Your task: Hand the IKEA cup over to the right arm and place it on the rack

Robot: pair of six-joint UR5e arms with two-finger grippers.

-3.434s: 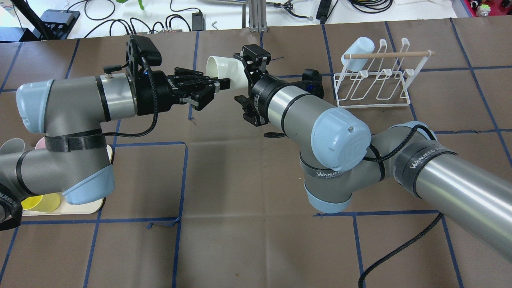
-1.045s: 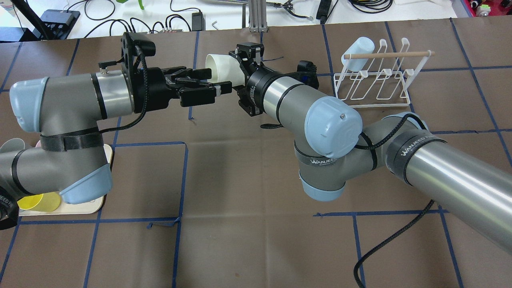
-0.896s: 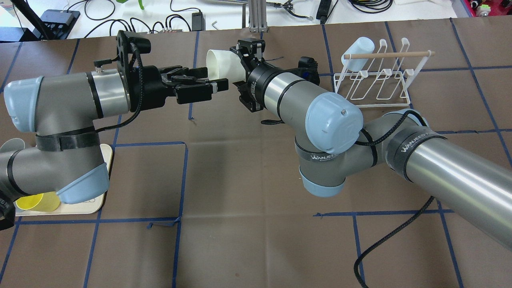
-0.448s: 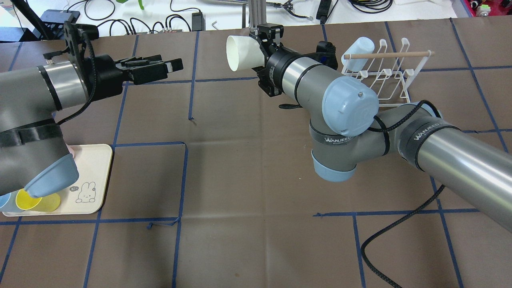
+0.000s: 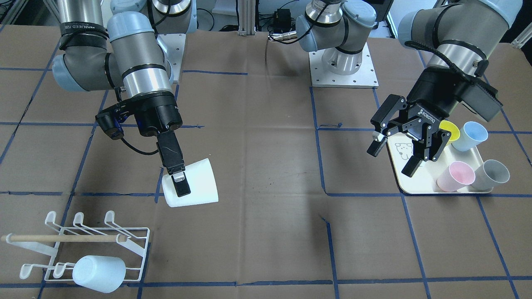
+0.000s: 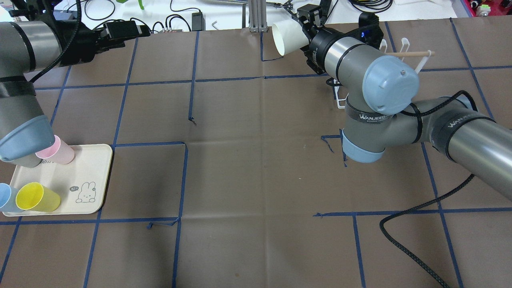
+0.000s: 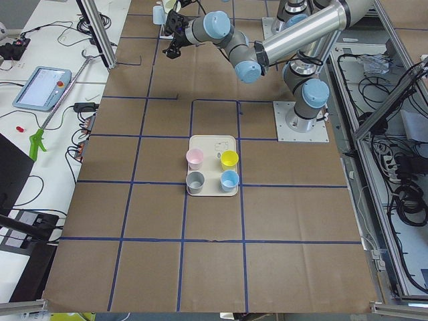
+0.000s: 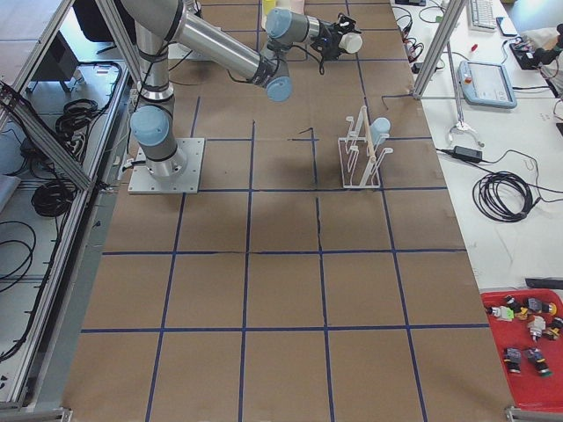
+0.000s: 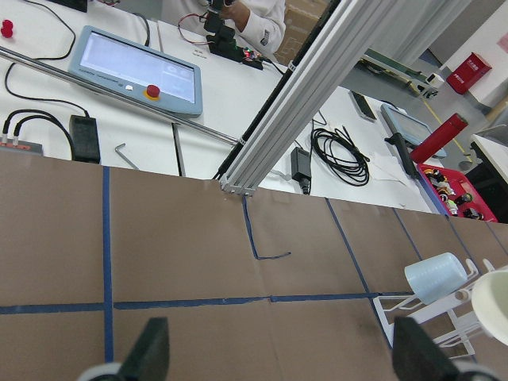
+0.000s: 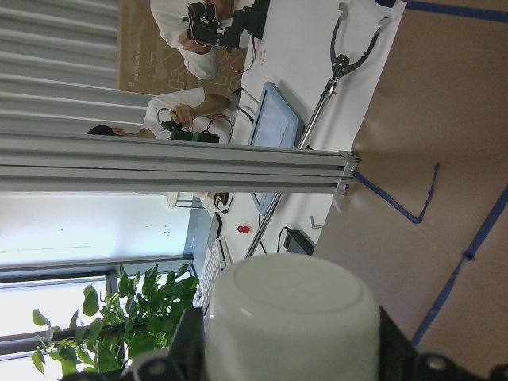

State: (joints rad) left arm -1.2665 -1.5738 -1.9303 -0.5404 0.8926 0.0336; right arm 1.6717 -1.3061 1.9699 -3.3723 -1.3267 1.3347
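My right gripper (image 5: 186, 187) is shut on the white IKEA cup (image 5: 192, 189) and holds it on its side above the table, mouth away from the wrist. In the overhead view the cup (image 6: 289, 37) is at the far edge, just left of the rack. The right wrist view shows the cup's base (image 10: 290, 317) between the fingers. The white wire rack (image 5: 83, 245) carries a pale blue cup (image 5: 99, 273); in the overhead view only parts of the rack show past the right arm. My left gripper (image 5: 395, 151) is open and empty, above the table, well away from the tray.
A cream tray (image 5: 419, 180) with a rabbit drawing holds a yellow cup (image 5: 449, 129), a blue cup (image 5: 469, 136), a pink cup (image 5: 455, 176) and a grey cup (image 5: 492, 174). Cables and an aluminium post (image 6: 256, 16) stand beyond the table's far edge.
My left gripper has let go of the white cup and drawn back far to the left. My right arm has carried the cup to the right and farther away, up beside the rack.
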